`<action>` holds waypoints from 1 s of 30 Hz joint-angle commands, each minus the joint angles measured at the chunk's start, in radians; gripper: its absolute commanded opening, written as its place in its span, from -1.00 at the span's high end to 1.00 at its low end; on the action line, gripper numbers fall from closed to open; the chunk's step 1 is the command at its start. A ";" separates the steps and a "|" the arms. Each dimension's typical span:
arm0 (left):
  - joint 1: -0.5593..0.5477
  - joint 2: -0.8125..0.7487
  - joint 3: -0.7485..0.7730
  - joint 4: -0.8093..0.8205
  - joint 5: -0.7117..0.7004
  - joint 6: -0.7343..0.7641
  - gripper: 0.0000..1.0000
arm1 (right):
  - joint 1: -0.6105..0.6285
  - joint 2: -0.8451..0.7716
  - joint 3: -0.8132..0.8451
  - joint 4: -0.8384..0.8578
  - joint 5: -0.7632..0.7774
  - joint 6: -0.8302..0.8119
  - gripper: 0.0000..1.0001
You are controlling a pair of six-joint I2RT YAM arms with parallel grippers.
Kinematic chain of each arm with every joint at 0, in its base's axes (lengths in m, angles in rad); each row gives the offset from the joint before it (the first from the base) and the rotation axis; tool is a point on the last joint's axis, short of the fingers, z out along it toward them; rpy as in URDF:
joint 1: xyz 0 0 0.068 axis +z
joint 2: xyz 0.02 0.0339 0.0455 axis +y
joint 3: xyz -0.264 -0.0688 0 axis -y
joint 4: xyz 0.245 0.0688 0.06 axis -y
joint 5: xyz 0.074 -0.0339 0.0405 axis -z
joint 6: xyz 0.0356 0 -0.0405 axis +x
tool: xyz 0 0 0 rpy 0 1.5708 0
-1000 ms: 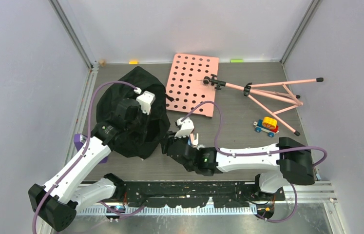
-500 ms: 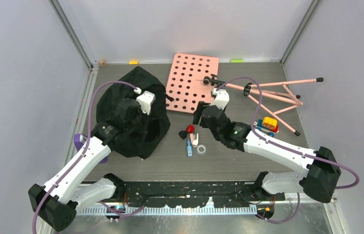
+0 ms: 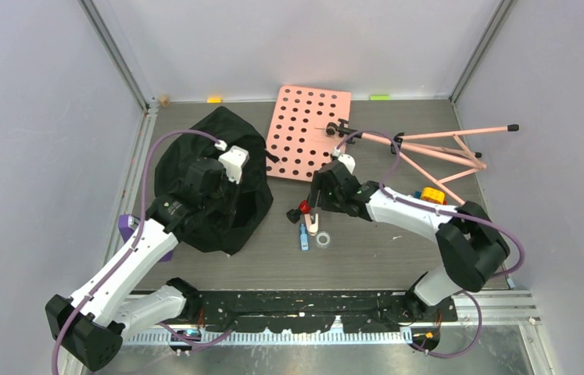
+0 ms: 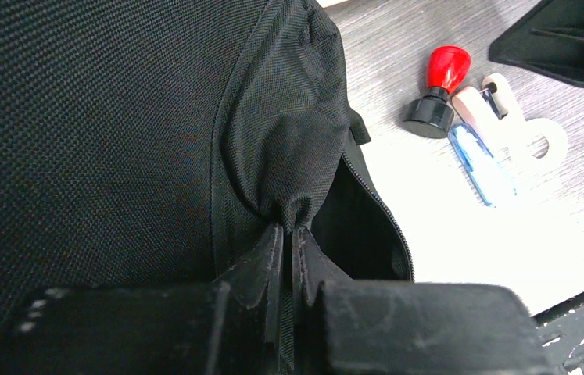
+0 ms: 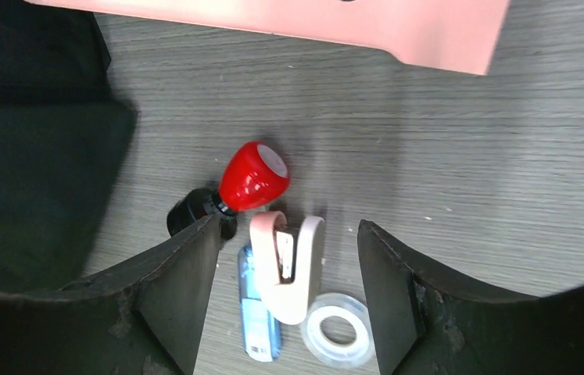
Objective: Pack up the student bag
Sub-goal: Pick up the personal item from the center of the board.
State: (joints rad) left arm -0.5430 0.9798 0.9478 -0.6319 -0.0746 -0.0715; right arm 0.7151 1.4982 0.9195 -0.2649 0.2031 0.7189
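The student bag (image 3: 202, 183), black and soft, lies at the left of the table. My left gripper (image 4: 288, 231) is shut on a pinch of its fabric beside the open zipper mouth (image 4: 367, 226). My right gripper (image 3: 313, 205) hangs open just above a cluster of small items to the bag's right. These are a red-topped stamp (image 5: 253, 176) with a black base, a pink stapler (image 5: 288, 266), a blue stick (image 5: 258, 316) and a clear tape roll (image 5: 338, 328). The stapler lies between the open fingers, which touch nothing.
A pink perforated board (image 3: 308, 133) lies at the back middle. A pink folding stand (image 3: 437, 148) sprawls at the back right, with a small toy car (image 3: 429, 199) in front of it. A purple object (image 3: 126, 226) peeks out at the bag's left.
My right arm lifted off the small items, swung back toward the board, then returned over them from the right with its jaws wider. The left arm kept still.
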 commanded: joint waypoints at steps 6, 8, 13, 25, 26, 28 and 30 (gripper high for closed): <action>0.002 -0.018 0.000 0.023 0.022 0.001 1.00 | 0.001 0.123 0.065 0.186 0.004 0.197 -0.40; 0.002 -0.019 0.000 0.023 0.021 0.001 1.00 | 0.009 0.147 0.077 0.193 -0.002 0.203 -0.39; 0.002 -0.018 0.000 0.023 0.014 0.001 1.00 | 0.046 0.181 0.111 0.161 0.044 0.205 -0.40; 0.002 -0.021 0.000 0.023 0.015 0.002 1.00 | 0.129 0.195 0.149 0.049 0.205 0.243 -0.40; 0.002 -0.022 0.000 0.023 0.015 0.002 1.00 | 0.132 0.189 0.141 0.048 0.218 0.258 -0.40; 0.002 -0.022 0.000 0.024 0.015 0.002 1.00 | 0.132 0.186 0.133 0.048 0.225 0.274 -0.40; 0.002 -0.022 0.000 0.023 0.016 0.002 1.00 | 0.133 0.194 0.135 0.049 0.224 0.279 -0.40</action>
State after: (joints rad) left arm -0.5430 0.9794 0.9478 -0.6319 -0.0666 -0.0715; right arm 0.8436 1.6974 1.0325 -0.2066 0.3603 0.9550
